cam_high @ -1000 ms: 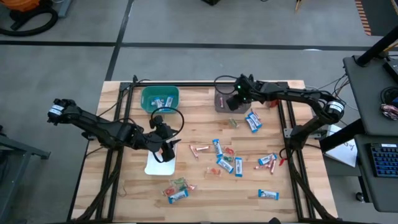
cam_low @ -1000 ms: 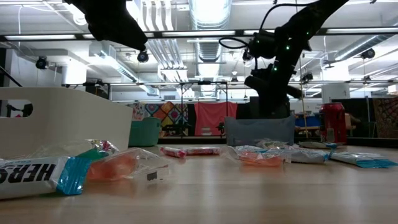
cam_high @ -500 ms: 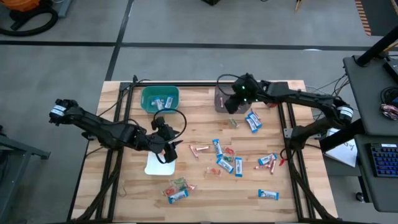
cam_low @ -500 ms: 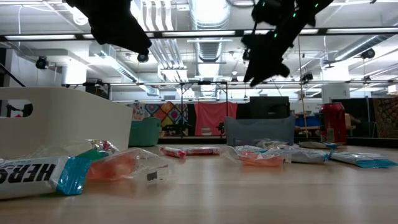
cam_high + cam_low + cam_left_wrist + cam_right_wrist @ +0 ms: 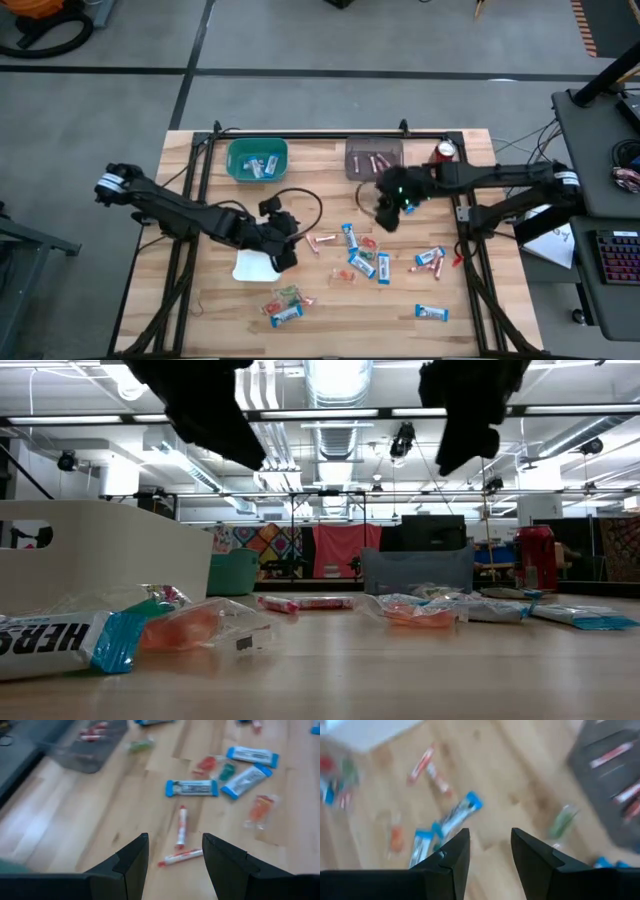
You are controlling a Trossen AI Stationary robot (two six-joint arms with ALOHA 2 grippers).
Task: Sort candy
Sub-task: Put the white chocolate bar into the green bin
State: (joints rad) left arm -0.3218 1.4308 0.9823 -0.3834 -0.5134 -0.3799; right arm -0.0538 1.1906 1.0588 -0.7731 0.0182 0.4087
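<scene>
Your wooden bench carries scattered candy across its middle. A green bin, a grey tray and a red can line its far edge, with a white tray nearer.

The left arm reaches in from the worktop's left edge, stretched well above the wood toward the middle, its dark two-finger left tool pointing inward with jaws apart and empty. The right arm comes from the right edge, bent back toward the centre; its dark right tool hangs raised, fingers parted, nothing between them.
</scene>
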